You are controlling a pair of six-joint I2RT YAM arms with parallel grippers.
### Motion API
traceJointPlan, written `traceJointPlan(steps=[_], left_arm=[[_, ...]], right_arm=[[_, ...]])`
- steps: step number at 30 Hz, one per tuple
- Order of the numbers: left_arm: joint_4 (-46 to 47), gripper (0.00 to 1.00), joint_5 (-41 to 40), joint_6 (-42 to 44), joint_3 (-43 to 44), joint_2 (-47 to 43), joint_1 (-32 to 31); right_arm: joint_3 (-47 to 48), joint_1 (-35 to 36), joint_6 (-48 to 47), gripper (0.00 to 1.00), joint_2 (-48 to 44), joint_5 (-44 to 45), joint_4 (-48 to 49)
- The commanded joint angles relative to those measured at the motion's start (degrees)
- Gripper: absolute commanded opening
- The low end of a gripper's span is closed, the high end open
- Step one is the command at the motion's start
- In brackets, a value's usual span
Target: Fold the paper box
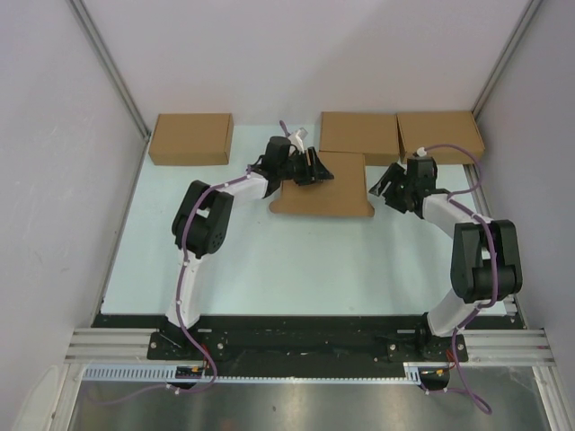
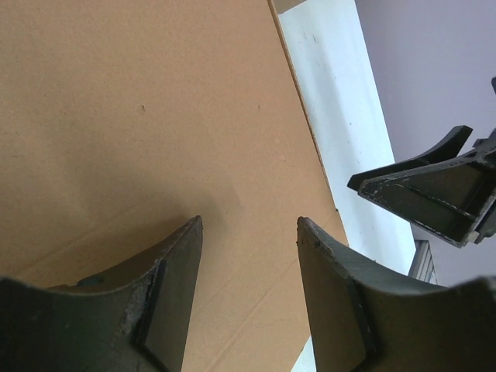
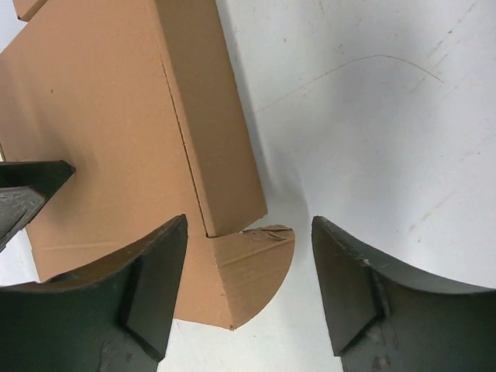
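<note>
The paper box (image 1: pixel 325 187) lies flat at the table's middle back, a brown cardboard sheet with its flaps partly folded. My left gripper (image 1: pixel 314 167) hovers over its top left part. In the left wrist view the gripper (image 2: pixel 249 232) is open, with plain cardboard (image 2: pixel 155 116) beneath it and nothing held. My right gripper (image 1: pixel 387 188) is at the box's right edge. It (image 3: pixel 248 229) is open in the right wrist view, with a rounded ear flap (image 3: pixel 256 267) lying between its fingers, untouched. A folded side wall (image 3: pixel 209 116) stands beside that flap.
Three compact brown boxes sit along the back: one at the left (image 1: pixel 190 138), two at the right (image 1: pixel 359 132) (image 1: pixel 440 136). The pale table (image 1: pixel 269 260) reaches to side walls and a black front rail. The right gripper's fingers (image 2: pixel 434 186) show in the left wrist view.
</note>
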Motion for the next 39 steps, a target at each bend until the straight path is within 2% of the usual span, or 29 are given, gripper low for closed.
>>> traceJointPlan(steps=[1, 3, 4, 7, 9, 12, 15, 24, 39], left_arm=[[-2.1, 0.58, -0.9, -0.3, -0.5, 0.5, -0.5], [-2.1, 0.59, -0.9, -0.3, -0.6, 0.3, -0.4], [-2.1, 0.58, -0.9, -0.3, -0.6, 0.2, -0.4], [-2.1, 0.58, -1.0, -0.2, -0.8, 0.1, -0.4], [-2.2, 0.59, -1.0, -0.1, -0.9, 0.1, -0.4], [-2.6, 0.58, -1.1, 0.0, -1.0, 0.1, -0.3], [-2.6, 0.58, -1.2, 0.2, -1.3, -0.2, -0.2], [-2.7, 0.58, -1.2, 0.2, -1.9, 0.1, -0.2], [-2.3, 0.58, -0.9, 0.0, -2.5, 0.0, -0.2]], right_arm=[[-0.3, 0.0, 1.4, 0.55, 1.5, -0.4, 2.4], [-0.3, -0.2, 1.5, 0.46, 2.2, 0.8, 1.6], [-0.3, -0.3, 1.3, 0.35, 2.7, 1.5, 0.8], [-0.2, -0.3, 0.4, 0.22, 4.0, 1.5, 0.3], [-0.3, -0.3, 0.2, 0.19, 4.6, 1.5, -0.1], [-0.2, -0.1, -0.2, 0.2, 5.6, 0.6, -0.2], [-0.3, 1.2, -1.7, 0.25, 5.0, 1.3, -1.1], [-0.3, 4.2, -3.2, 0.26, 5.6, 0.3, -2.3], [-0.3, 6.3, -5.4, 0.27, 4.4, 5.2, -2.8]])
